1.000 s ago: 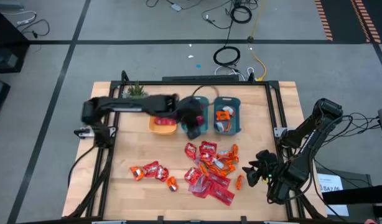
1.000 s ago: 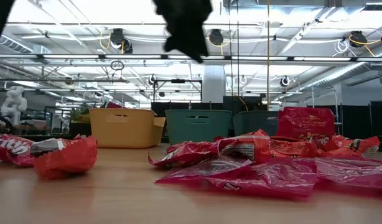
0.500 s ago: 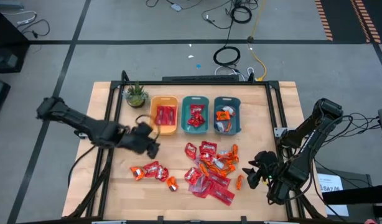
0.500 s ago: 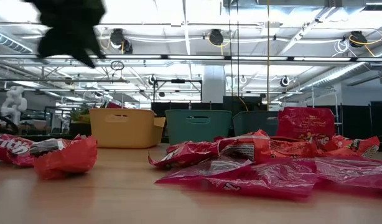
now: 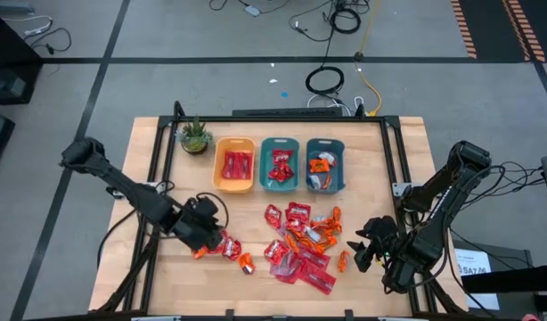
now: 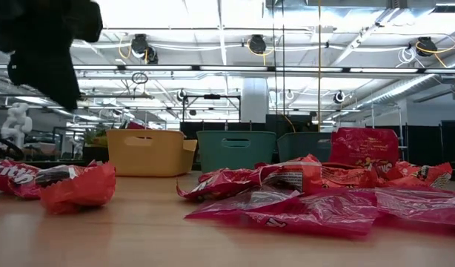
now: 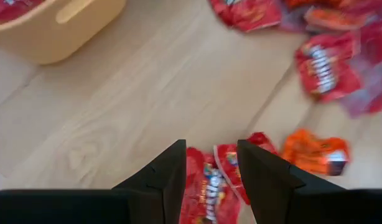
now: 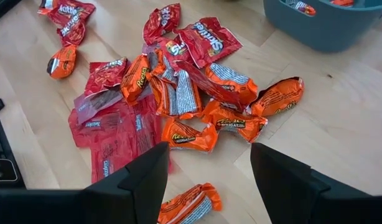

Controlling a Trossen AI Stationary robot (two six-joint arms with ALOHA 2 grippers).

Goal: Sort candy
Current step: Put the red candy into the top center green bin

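High view: the whole table [image 5: 175, 267] is laid out, with the left gripper [image 5: 205, 234] at centre-left of the frame over a small cluster of candy [image 5: 222, 245], and the right gripper [image 5: 367, 248] parked at lower right beside the main candy pile [image 5: 300, 239]. Three bins are seen in a row in the upper middle: a yellow bin [image 5: 234, 165] and two teal bins [image 5: 279, 164] [image 5: 325, 165], each already holding some wrapped pieces, with a potted plant [image 5: 195, 135] to their left.

Left wrist view: what the overhead frame cannot resolve is given here. The left gripper's fingers [image 7: 172, 174] are spread, with red packets [image 7: 206, 183] lying on the wood in the gap between them and nothing pinched; an orange piece [image 7: 315, 154] sits to the right, and the yellow bin's corner fills the upper left.

Right wrist view: the right gripper's fingers [image 8: 144, 177] are held wide apart above bare wood, one orange piece [image 8: 188, 204] lying between them. Writing can be read here: "Skittles" on a red packet [image 8: 206, 38] at top centre, and "Reese's" on orange wrappers [image 8: 190, 134] in mid-frame.

Low view: the bins are seen side-on behind the packets, and a dark gripper shape [image 6: 46, 44] hangs at upper left.
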